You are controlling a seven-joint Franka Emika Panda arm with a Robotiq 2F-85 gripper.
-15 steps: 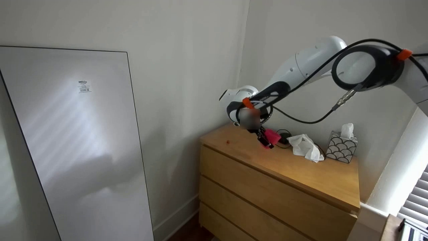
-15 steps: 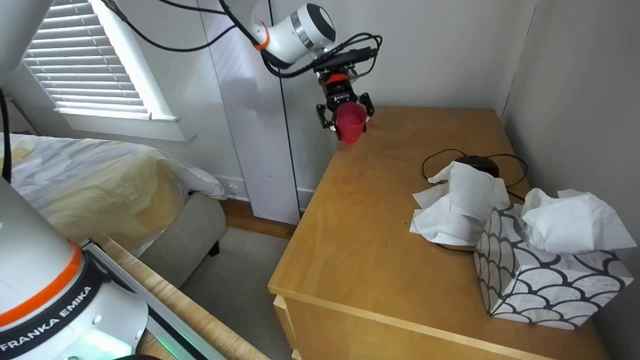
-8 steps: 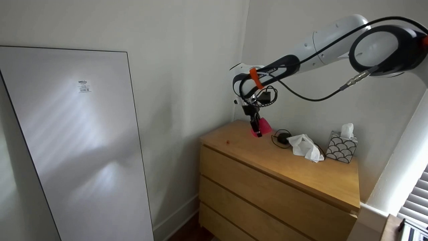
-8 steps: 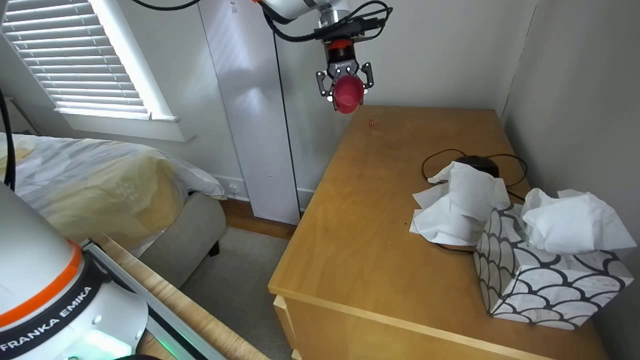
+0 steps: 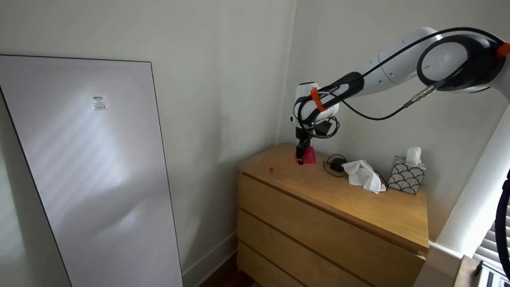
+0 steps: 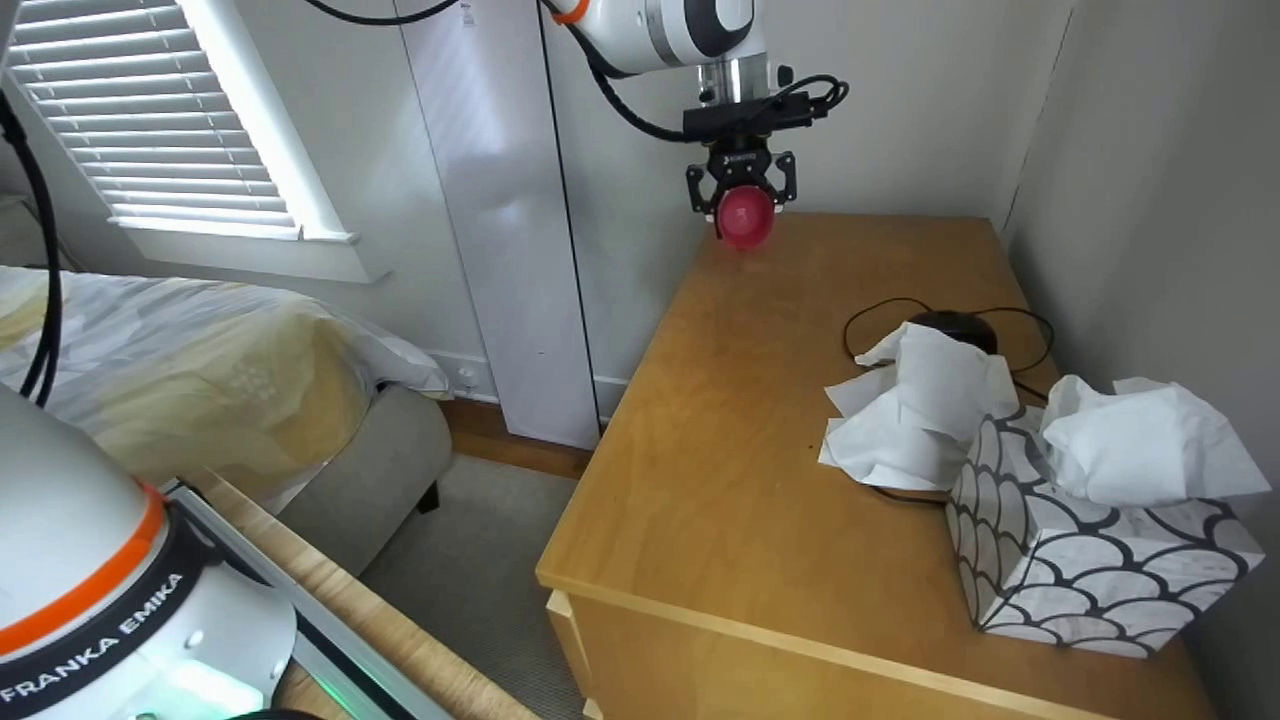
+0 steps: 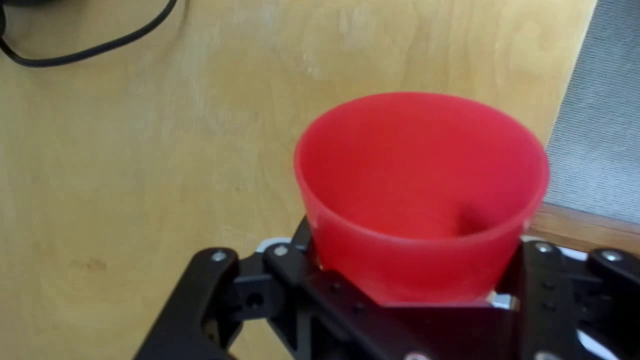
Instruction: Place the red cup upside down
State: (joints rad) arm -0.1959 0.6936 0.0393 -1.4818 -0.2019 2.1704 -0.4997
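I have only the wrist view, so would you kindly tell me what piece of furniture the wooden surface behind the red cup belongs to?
Observer: It is the top of a dresser; its drawer fronts show in an exterior view.
Operator: Thank you. Is any small thing lying on it that my picture misses?
Observer: Yes, an exterior view shows a small red item lying apart from the red cup; it is too small to identify.
Operator: And does anything larger stand on it, out of my sight?
Observer: Yes, both exterior views show a patterned tissue box with a white tissue sticking out of its top.
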